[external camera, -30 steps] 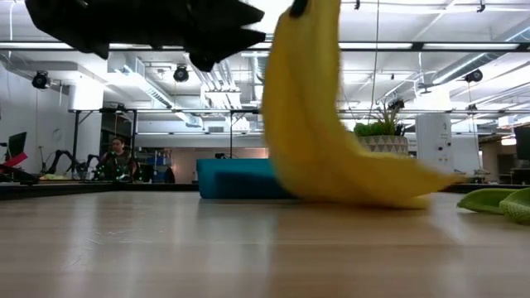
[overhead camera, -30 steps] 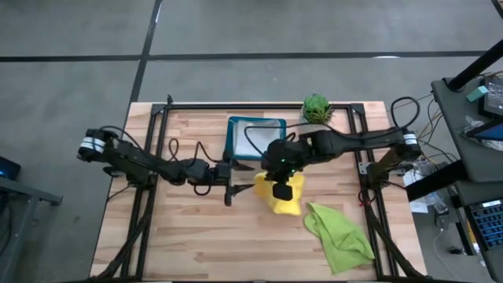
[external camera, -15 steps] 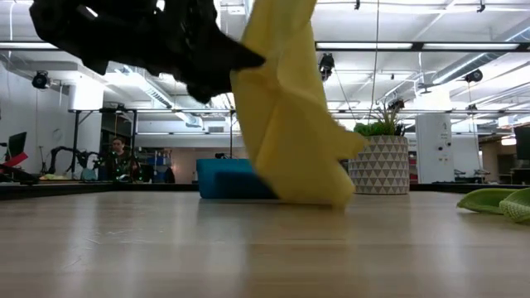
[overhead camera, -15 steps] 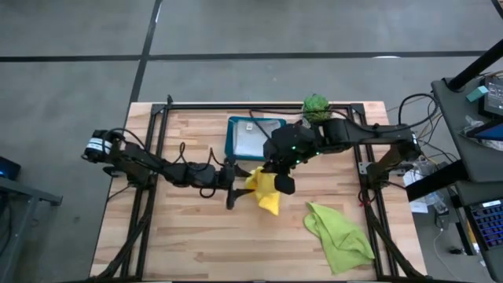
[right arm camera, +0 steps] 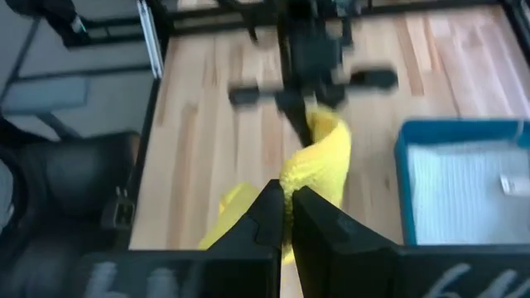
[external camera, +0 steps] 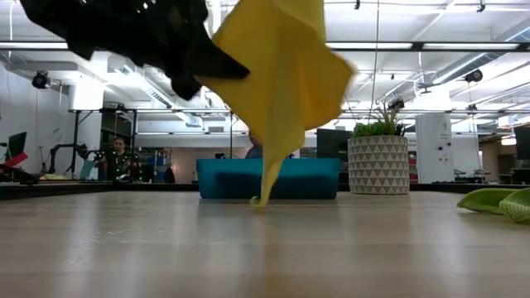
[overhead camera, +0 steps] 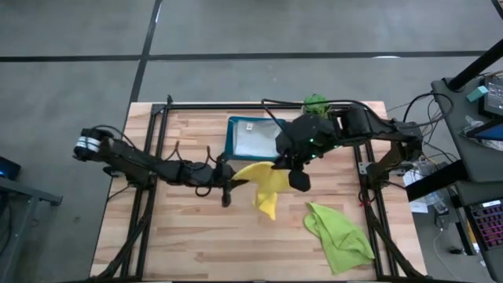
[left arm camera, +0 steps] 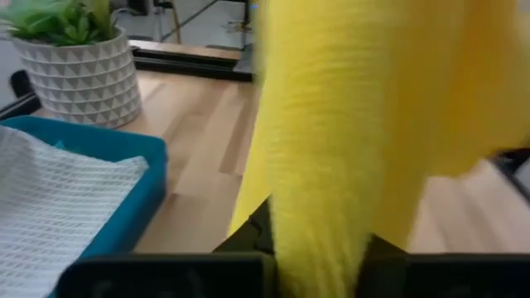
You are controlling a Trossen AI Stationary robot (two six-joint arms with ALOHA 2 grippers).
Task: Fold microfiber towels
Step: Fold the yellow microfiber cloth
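- Yellow towel now lifted off the table and stretched btwn both grippers; only its lowest tip touches the wood. 1 s ago it sagged in a heap on the table under the R arm.
- L gripper, spread wide a sec ago, is now clamped on the towel's near corner, in front of the teal tray.
- R gripper stays pinched on the opposite corner; has moved toward the tray's right end, nearer the potted plant.
- Pale grey towel lies in the tray, same as before.
- Lime green towel crumpled at the table's front right, unmoved, well apart from both arms.
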